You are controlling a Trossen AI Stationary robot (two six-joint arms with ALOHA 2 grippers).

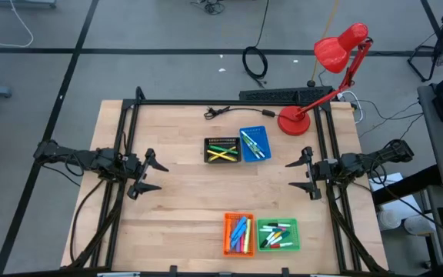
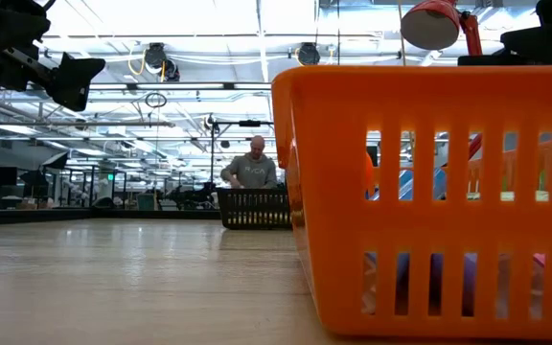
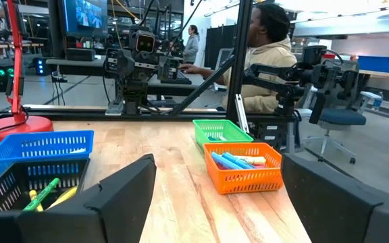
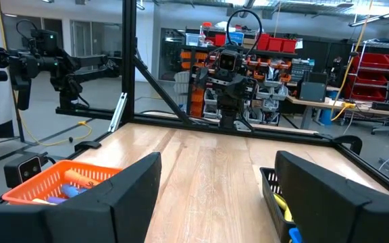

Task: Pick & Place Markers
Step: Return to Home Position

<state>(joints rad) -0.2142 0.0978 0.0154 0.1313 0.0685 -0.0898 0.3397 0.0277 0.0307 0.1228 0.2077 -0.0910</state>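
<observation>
Both arms sit at the table sides with empty grippers; markers (image 1: pixel 239 233) lie in the four trays.
Wooden table (image 1: pixel 183 192). The left arm is over the left side, and the left gripper (image 1: pixel 160 176) has its fingers spread wide, holding nothing. The right arm is over the right side, and the right gripper (image 1: pixel 291 175) is also wide open and empty. Both point inward, well apart from the trays. A red lamp (image 1: pixel 293 121) stands at the back right corner. The black tray (image 1: pixel 206 151) and blue tray (image 1: pixel 261 135) sit side by side, touching, mid-back. The orange tray (image 1: pixel 225 235) and green tray (image 1: pixel 278 221) sit side by side at the front edge. Yellow and green markers (image 1: pixel 221 152) are in the black tray, and white and green ones (image 1: pixel 250 145) are in the blue tray. Blue, pink and orange ones are in the orange tray, and white-bodied ones (image 1: pixel 278 235) are in the green tray. A person (image 2: pixel 253 168) is in the room beyond the table.
</observation>
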